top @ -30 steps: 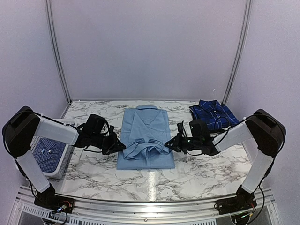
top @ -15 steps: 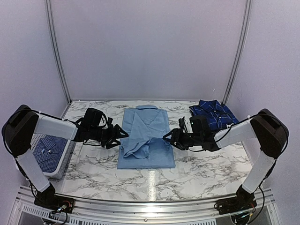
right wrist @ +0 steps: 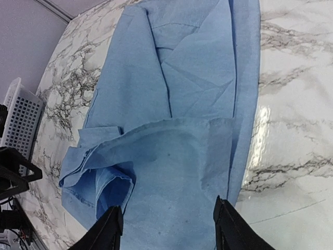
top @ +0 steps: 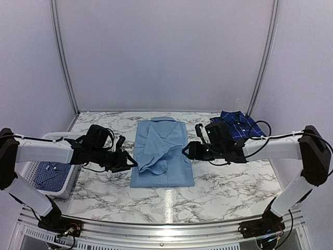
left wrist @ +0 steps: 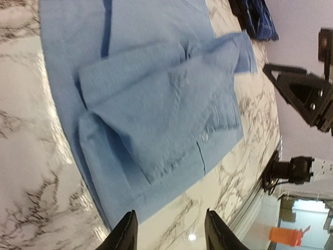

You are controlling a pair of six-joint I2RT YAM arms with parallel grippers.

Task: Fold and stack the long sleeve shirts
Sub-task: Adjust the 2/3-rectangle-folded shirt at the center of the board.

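A white perforated basket (top: pixel 70 183) sits at the left edge of the desk (top: pixel 223 190), and a blue-and-white check shirt (top: pixel 49 172) lies folded inside it. Nothing else shows in the basket.

The light blue shirt (top: pixel 161 153) lies flat in the middle of the desk with its collar toward the far edge and its sleeves (top: pixel 155 165) folded in over the lower half. The navy plaid shirt (top: pixel 238 125) lies in a heap at the far right corner.

The left claw (top: pixel 130 161) hangs low just off the shirt's left edge. In its wrist view its fingers (left wrist: pixel 127 232) stand apart with nothing between them. The right claw (top: pixel 186 151) hangs just off the shirt's right edge, likewise spread and holding nothing.

A second ago both claws were closed over the sleeve bundle on the near half of the shirt. Since then they have let go and drawn back sideways to opposite edges of the garment, and both arms have lifted a little and stretched out flatter. The sleeves, then bunched in a ridge at the centre, now lie looser and flatter, toward the shirt's left side. The basket, its check shirt and the plaid shirt have not shifted.
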